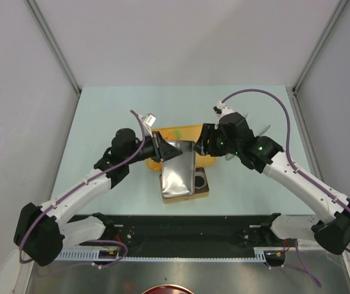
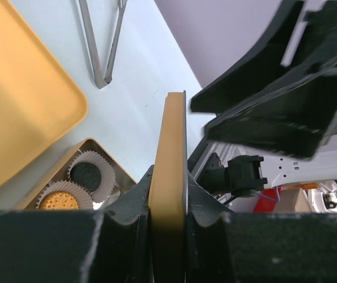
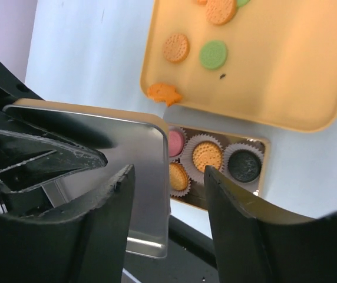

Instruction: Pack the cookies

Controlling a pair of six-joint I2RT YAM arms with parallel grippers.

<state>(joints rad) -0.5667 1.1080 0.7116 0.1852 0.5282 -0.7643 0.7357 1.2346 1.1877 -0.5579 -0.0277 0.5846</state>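
A tan tin box [image 3: 263, 168] holds cookies in white paper cups: a pink one [image 3: 176, 141], two orange ones [image 3: 207, 155] and a black one [image 3: 244, 165]. The black cookie [image 2: 87, 174] and an orange cookie [image 2: 58, 200] also show in the left wrist view. Loose orange cookies [image 3: 175, 47] and a green cookie [image 3: 213, 54] lie on the orange tray [image 3: 274, 76]. My left gripper [image 2: 168, 194] is shut on the rim of the box's lid [image 1: 178, 174] and holds it tilted over the box [image 1: 201, 184]. My right gripper [image 3: 168, 171] is open and empty above the lid's corner [image 3: 151, 135].
Metal tongs [image 2: 101, 41] lie on the pale table beyond the tray [image 2: 21, 100]. A broken orange piece [image 3: 164, 93] sits at the tray's near corner. The two grippers [image 1: 158, 147] [image 1: 204, 144] are close together over the tray's near edge [image 1: 181, 130].
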